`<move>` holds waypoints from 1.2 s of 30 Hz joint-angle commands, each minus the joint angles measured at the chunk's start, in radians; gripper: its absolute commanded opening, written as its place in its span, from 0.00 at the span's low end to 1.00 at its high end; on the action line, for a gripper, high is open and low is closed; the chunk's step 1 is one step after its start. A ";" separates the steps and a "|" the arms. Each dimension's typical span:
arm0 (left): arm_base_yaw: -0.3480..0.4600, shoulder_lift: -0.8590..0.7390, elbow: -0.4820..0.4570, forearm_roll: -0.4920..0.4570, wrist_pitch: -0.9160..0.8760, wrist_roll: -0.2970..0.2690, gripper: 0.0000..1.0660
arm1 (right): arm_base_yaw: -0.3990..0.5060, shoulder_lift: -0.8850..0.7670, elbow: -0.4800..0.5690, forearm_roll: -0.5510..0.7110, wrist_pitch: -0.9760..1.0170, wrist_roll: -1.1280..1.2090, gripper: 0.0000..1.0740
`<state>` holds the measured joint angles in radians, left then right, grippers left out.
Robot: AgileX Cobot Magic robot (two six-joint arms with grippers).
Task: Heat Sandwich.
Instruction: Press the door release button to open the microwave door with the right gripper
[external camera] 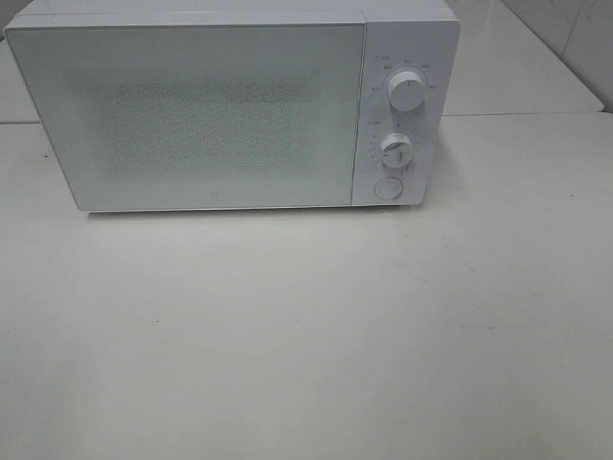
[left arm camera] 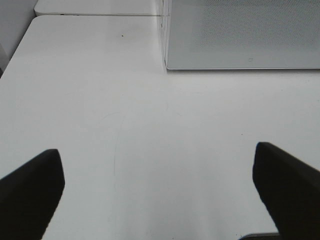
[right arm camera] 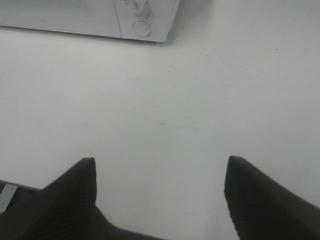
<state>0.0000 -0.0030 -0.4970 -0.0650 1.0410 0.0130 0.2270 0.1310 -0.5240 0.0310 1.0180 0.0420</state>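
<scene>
Sandwich not in any view; cannot tell if inside microwave (external camera: 230, 105) or off frame. Door (external camera: 192, 110) shut, frosted, hides inside. My guess: nothing started, whole job left.
My left gripper (left arm camera: 156, 149) spread wide, holds nothing. My right gripper (right arm camera: 160, 159) also open, holds nothing.
Table (external camera: 306, 335) bare before microwave: room for door swing. Table edge close on my left.
</scene>
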 commanded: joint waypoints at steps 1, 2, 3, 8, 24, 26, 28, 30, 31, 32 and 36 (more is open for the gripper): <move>0.000 -0.027 0.003 -0.003 -0.006 0.000 0.91 | -0.032 -0.044 0.014 -0.016 0.014 0.001 0.65; 0.000 -0.027 0.003 -0.003 -0.006 0.000 0.91 | -0.045 -0.066 0.018 -0.019 0.018 0.000 0.65; 0.000 -0.027 0.003 -0.003 -0.006 0.000 0.91 | -0.051 -0.081 0.018 -0.019 0.017 0.000 0.65; 0.000 -0.027 0.003 -0.003 -0.006 0.000 0.91 | -0.092 -0.166 0.018 -0.019 0.017 0.000 0.65; 0.000 -0.022 0.003 -0.003 -0.006 0.000 0.91 | -0.100 -0.163 0.018 -0.022 0.017 -0.001 0.65; 0.000 -0.022 0.003 -0.003 -0.006 0.000 0.91 | -0.100 -0.163 0.018 -0.022 0.017 -0.001 0.65; 0.000 -0.022 0.003 -0.003 -0.006 0.000 0.91 | -0.100 -0.153 0.016 -0.022 0.015 0.000 0.65; 0.000 -0.022 0.003 -0.003 -0.006 0.000 0.91 | -0.100 -0.123 0.002 -0.022 -0.006 0.000 0.65; 0.000 -0.022 0.003 -0.003 -0.006 0.000 0.91 | -0.100 -0.123 0.002 -0.022 -0.006 0.000 0.65; 0.000 -0.022 0.003 -0.003 -0.006 0.000 0.91 | -0.100 -0.110 -0.003 -0.022 -0.021 0.000 0.65; 0.000 -0.022 0.003 -0.003 -0.006 0.000 0.91 | -0.100 -0.053 -0.008 -0.019 -0.103 0.000 0.65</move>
<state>0.0000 -0.0030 -0.4970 -0.0650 1.0410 0.0130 0.1350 0.0610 -0.5230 0.0140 0.9620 0.0420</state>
